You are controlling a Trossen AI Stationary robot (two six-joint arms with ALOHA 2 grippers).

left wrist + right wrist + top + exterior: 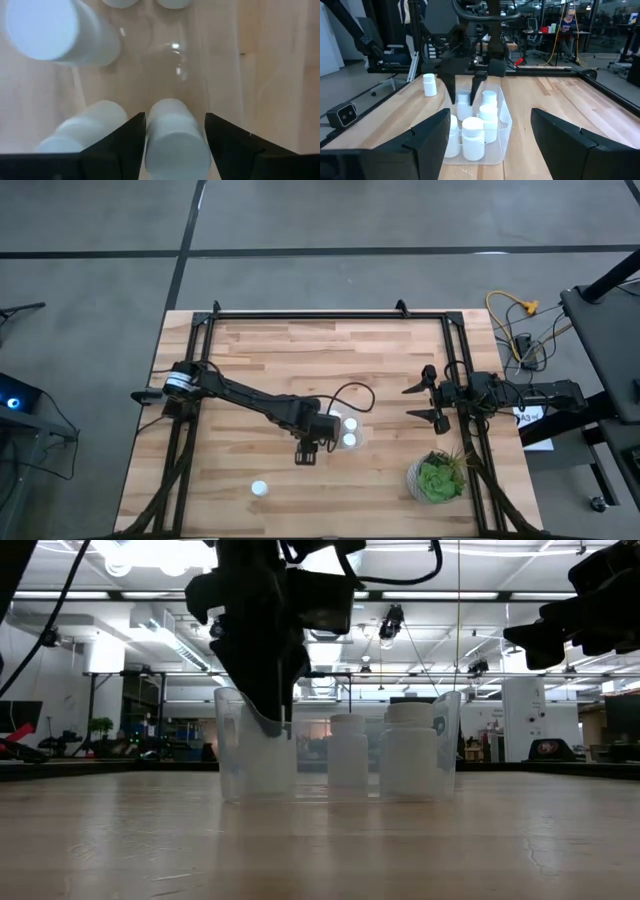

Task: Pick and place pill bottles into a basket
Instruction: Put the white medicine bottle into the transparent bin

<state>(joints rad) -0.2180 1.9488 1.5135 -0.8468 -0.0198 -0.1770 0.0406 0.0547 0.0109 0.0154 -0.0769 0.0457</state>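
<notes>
The clear basket [361, 432] stands mid-table and holds several white pill bottles [473, 136]. My left gripper [320, 432] points down into the basket's left end, shut on a pill bottle [175, 150]. It also shows in the right wrist view [465, 95] and the low view [270, 715]. One more pill bottle [259, 488] stands upright on the table near the front edge; it shows in the right wrist view too [429, 84]. My right gripper [428, 402] is open and empty, level above the table to the right of the basket. My left gripper pinches the bottle's round side [150, 140] between its two fingers, one on each side. The fingers [453, 89] come from above, pointing down. The bottle stands upright, low inside the basket among the others; whether its base rests on the basket floor I cannot tell.
A round green potted plant [437, 478] stands at the front right. A dark metal frame [330, 315] runs along the table's far, left and right sides. Bare wood lies left of and beyond the basket.
</notes>
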